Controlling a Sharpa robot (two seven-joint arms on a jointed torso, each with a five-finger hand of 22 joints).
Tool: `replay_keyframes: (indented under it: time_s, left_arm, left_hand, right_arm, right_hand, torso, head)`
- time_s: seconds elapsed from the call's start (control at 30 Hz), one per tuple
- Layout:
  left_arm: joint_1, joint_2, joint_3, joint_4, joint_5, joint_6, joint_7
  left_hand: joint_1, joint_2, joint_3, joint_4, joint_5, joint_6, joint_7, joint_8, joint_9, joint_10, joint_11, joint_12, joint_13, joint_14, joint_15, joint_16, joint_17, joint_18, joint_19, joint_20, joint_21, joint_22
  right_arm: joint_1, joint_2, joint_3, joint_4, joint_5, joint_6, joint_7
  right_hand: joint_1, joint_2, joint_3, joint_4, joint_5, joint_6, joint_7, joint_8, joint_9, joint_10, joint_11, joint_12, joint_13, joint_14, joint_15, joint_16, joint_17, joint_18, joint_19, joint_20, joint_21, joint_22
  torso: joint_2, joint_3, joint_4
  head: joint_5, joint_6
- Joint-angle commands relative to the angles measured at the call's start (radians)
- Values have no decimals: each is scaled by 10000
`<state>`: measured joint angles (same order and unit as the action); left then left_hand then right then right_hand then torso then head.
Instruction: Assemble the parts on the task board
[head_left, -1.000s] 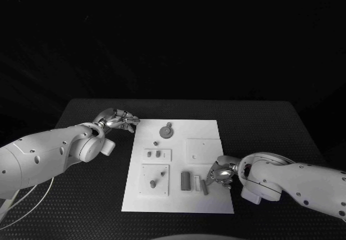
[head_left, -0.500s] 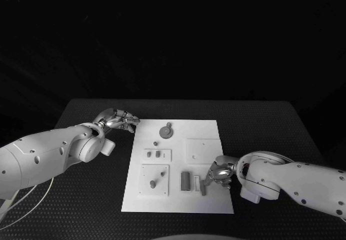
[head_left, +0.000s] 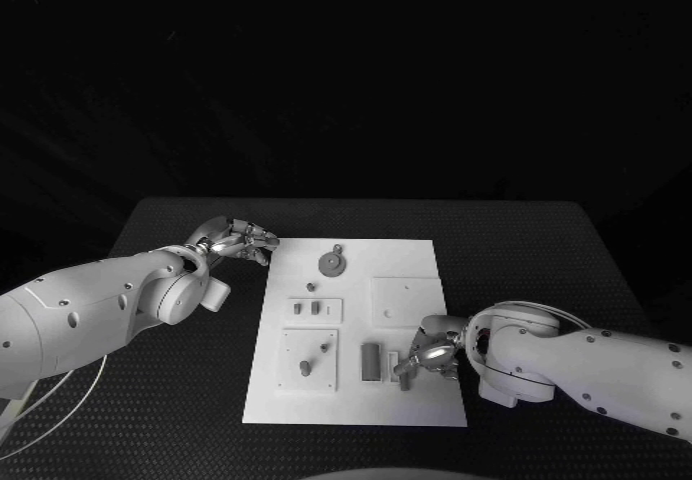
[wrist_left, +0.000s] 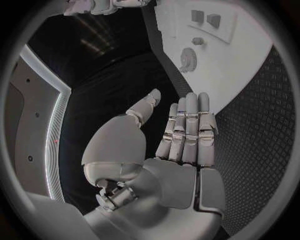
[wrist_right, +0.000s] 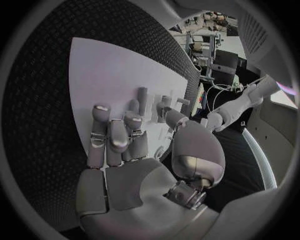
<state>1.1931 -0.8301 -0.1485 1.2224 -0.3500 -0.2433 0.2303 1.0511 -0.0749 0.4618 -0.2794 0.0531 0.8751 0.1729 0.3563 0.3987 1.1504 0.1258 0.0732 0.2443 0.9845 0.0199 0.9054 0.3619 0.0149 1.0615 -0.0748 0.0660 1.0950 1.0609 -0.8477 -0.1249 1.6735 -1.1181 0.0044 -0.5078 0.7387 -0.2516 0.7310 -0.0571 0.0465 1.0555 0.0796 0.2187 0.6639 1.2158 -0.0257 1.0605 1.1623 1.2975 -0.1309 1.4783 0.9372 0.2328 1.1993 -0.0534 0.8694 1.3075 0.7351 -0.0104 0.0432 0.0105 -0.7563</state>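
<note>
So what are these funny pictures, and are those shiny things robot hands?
Yes! A robot sits at a black table. One picture looks down from its head; the two round ones come from cameras at its wrists. Its left hand waits open beside the white task board, holding nothing. Its right hand reaches over the board's near part, right at some small parts lying there. I cannot tell whether it grips one yet. Further back on the board lies a round part like a little wheel.
</note>
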Motion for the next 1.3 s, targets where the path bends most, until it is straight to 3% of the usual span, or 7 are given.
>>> replay_keyframes:
  time_s: [0.03, 0.27, 0.33, 0.53, 0.77, 1.03, 1.3]
  left_arm:
    - [5, 3, 5, 37, -31, 130, 50]
    - [6, -14, 5, 54, -36, 135, 38]
    - [6, -22, 5, 61, -38, 140, 30]
    - [6, -17, 5, 61, -61, 166, 10]
    - [6, -25, 5, 59, -86, 176, -3]
    - [6, -32, 5, 58, -89, 177, -16]
    - [6, -43, 5, 55, -96, 179, -35]
  left_hand:
    - [-68, -20, -18, 1, -12, -96, 4, 11, -16, -43, 21, -27, -12, -2, 62, -52, 13, -19, -65, 19, 30, -13]
    - [-69, -19, -16, 0, -12, -96, 4, 12, -16, -44, 22, -27, -12, -1, 61, -53, 16, -18, -64, 19, 31, -13]
    - [-69, -19, -16, 0, -12, -96, 4, 12, -16, -44, 22, -27, -12, -1, 61, -53, 16, -18, -64, 19, 31, -12]
    - [-71, -16, -15, 2, -12, -95, 4, 13, -16, -44, 22, -26, -11, 0, 62, -53, 18, -18, -62, 19, 32, -12]
    - [-70, -3, -9, 5, -11, -93, 3, 15, -16, -43, 21, -25, -11, 2, 61, -54, 22, -17, -61, 18, 33, -12]
    - [-71, 0, -7, 4, -12, -91, 2, 17, -16, -42, 21, -23, -10, 3, 61, -54, 25, -17, -60, 19, 34, -12]
    - [-74, 1, -6, 5, -12, -90, 2, 18, -16, -41, 20, -22, -10, 4, 61, -55, 28, -17, -60, 19, 34, -11]
  right_arm:
    - [-54, 10, -49, -26, -1635, 737, -391]
    - [-55, 108, -51, -106, -2544, 732, -467]
    - [-55, 173, -53, -153, -2722, 729, -478]
    - [-57, 344, -70, -243, -2819, 972, -512]
    - [-58, 447, -92, -305, -2794, 1317, -554]
    - [-59, 398, -112, -311, -2805, 1741, -560]
    - [-60, 224, -112, -314, -2838, 1680, -539]
  right_hand:
    - [-46, -115, 27, 206, 30, 109, -9, 81, 46, 90, -71, 87, 2, 151, -54, 89, 144, 290, 93, -22, 61, 104]
    - [-112, 33, 46, 451, 31, 220, -65, 150, 83, 179, -126, 134, 5, 215, -105, 115, 230, 290, 128, -65, 85, 125]
    - [-101, 240, 38, 468, 31, 268, -84, 178, 98, 212, -145, 151, 7, 233, -120, 127, 264, 290, 139, -78, 96, 133]
    - [-130, 842, -291, 145, 29, 367, -142, 230, 123, 379, -203, 314, 119, 244, -175, 159, 329, 290, 94, -107, 130, 175]
    - [-163, 1140, -442, -246, 29, 424, -163, 241, 113, 495, -223, 442, 219, 247, -190, 176, 367, 290, 48, -103, 145, 183]
    - [-34, 1100, -469, -833, 28, 450, -165, 231, 90, 534, -224, 485, 262, 248, -189, 181, 371, 290, 29, -96, 162, 178]
    - [-13, 1005, -454, -969, 28, 443, -156, 218, 76, 521, -216, 452, 237, 219, -182, 164, 300, 290, 28, -85, 157, 168]
  torso:
    - [-1, -9, 4]
    - [2, -6, 3]
    - [4, -5, 1]
    - [1, -2, 11]
    - [3, 5, -1]
    - [1, 4, 0]
    - [1, 5, 8]
  head:
    - [-10, -9]
    - [-21, -5]
    - [-22, -8]
    - [-34, -11]
    - [-35, -23]
    - [-43, -43]
    - [-45, -68]
